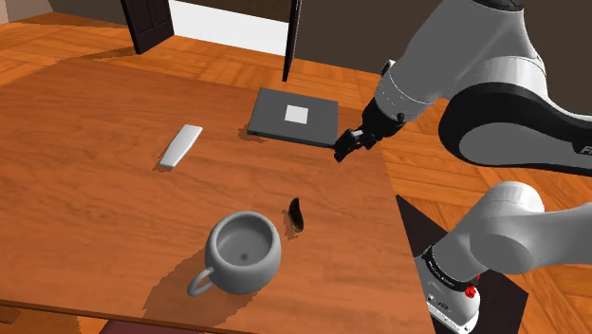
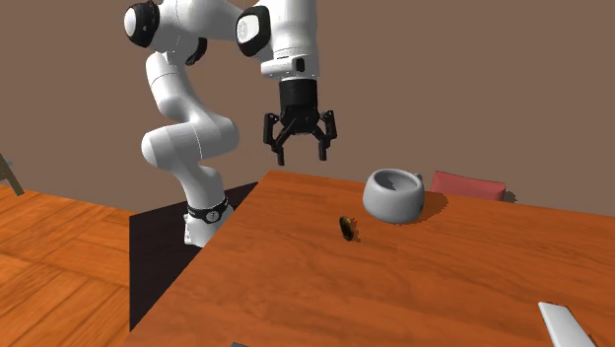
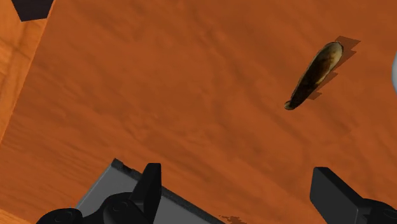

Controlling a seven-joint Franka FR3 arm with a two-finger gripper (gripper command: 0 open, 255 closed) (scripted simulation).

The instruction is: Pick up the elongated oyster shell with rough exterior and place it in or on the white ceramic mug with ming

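A dark, elongated oyster shell lies on the wooden table, just beside a plain grey round mug with its handle toward the shoulder view's lower left. My black gripper hangs open in the air above the table's edge near the stand, well apart from the shell, nothing between its fingers. In the wrist view the shell lies ahead of the fingers, off to one side.
A dark grey flat slab with a white square lies under the gripper. A white flat bar rests farther along the table. A dark post stands behind the table.
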